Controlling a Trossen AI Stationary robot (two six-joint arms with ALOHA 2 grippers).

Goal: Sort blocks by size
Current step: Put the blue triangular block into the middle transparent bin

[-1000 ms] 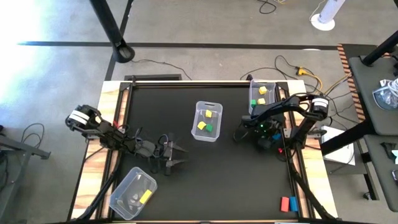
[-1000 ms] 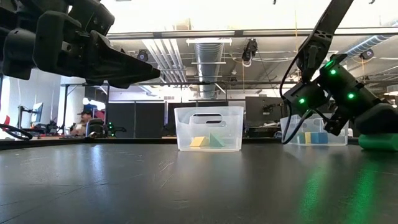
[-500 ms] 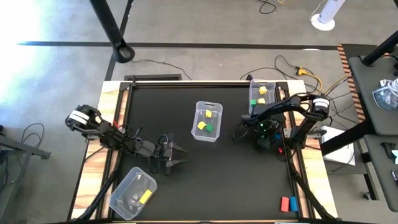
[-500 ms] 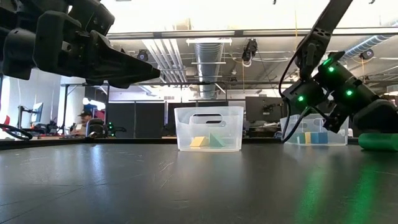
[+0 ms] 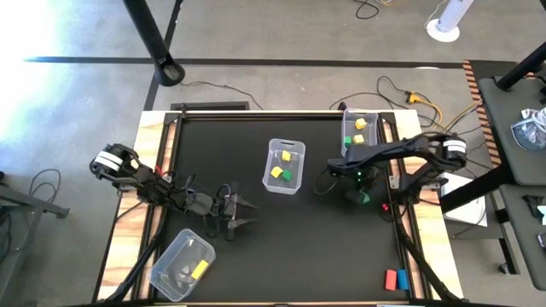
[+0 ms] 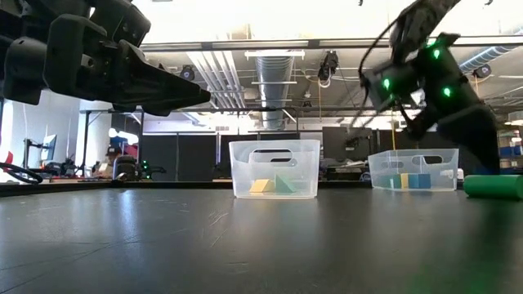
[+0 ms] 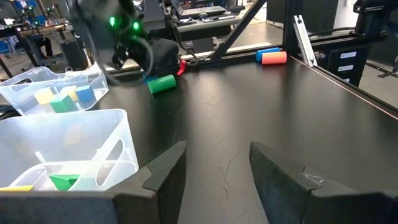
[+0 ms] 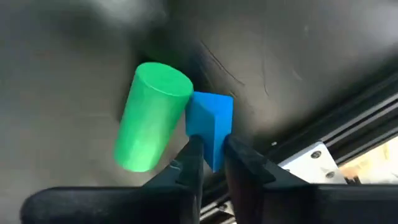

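My right gripper (image 8: pixel 211 152) is shut on a small blue block (image 8: pixel 210 121), over the table's right side (image 5: pixel 352 186). A green cylinder block (image 8: pixel 152 118) lies on its side on the black table right beside the blue block (image 5: pixel 363 198). Yellow and green blocks lie in the clear middle bin (image 5: pixel 284 166), several blocks in the far right bin (image 5: pixel 360 130), and a yellow one in the near left bin (image 5: pixel 183 264). My left gripper (image 5: pixel 246 213) waits open at the near left, with nothing between its fingers (image 7: pixel 217 155). My right gripper pinches the blue block's two opposite faces (image 8: pixel 212 149) between its two fingertips, at the block's end nearest the wrist. The fingers come from above, slanting down. The block sticks out past the fingertips next to the green cylinder's end; whether it is clear of the table I cannot tell.
A red block and a blue block (image 5: pixel 392 279) lie at the table's near right corner. Cables and a metal rail (image 5: pixel 401 230) run along the right edge. Bare black tabletop (image 5: pixel 299 247) stretches between the two arms.
My right gripper has gone up from the table beside the green cylinder, staying shut. The cylinder has stayed lying where it was.
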